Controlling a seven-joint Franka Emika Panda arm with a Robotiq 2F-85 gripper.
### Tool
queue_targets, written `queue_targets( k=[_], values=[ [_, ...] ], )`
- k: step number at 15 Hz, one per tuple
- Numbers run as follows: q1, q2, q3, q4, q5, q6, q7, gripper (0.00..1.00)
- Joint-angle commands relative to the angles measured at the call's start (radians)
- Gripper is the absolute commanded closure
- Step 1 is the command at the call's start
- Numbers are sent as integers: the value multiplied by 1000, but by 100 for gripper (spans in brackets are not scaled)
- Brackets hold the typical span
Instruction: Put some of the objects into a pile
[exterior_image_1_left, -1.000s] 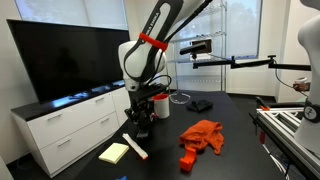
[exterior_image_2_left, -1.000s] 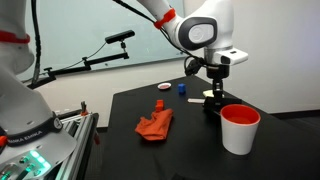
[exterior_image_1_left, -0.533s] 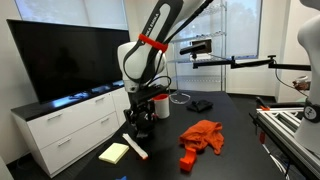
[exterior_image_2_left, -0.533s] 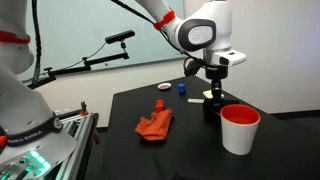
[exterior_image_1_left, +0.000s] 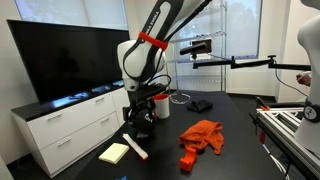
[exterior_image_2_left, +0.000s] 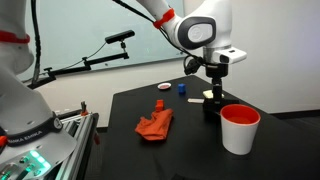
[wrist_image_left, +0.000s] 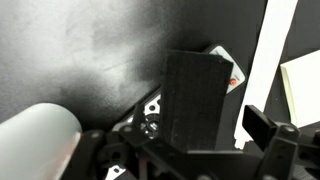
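- At the far left in an exterior view, a yellow pad lies flat near the corner of the black table. A white stick lies just beside it on the right.
- Next along, your gripper points straight down, low over the table top, with the arm arched above it.
- The wrist view lets you tell that the jaws are spread wide open. In the wrist view a black block fills the middle and the dark fingers sit apart at the lower edge.
- In that same view a white remote control with a red button shows past the block's upper right edge, lying on the table. The stick and the pad lie further right, at the edge of the picture.
- To the right of your gripper and well apart from it, the orange cloth lies crumpled on the table. The red block stands just beside it, nearer the table's front edge.
- Behind the cloth, a small black object rests toward the back of the table.
- In an exterior view from the opposite side, the cloth comes first from the left, and the red block lies beyond it. A blue block sits further back and to the right.
- At the right of that view, a red and white cup stands upright just beside your gripper.
- The cloth, blocks, pad and stick lie apart from one another, none resting on another.
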Motion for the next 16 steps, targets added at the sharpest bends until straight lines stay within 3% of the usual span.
queue_targets(
  k=[1,9,16],
  values=[
    [2,-99,-4,-79,-6,12,-28,0],
    [66,-263,35,-258,-62,21,-11,0],
    [200,-252,90,-281,-179,38,97,0]
  ],
)
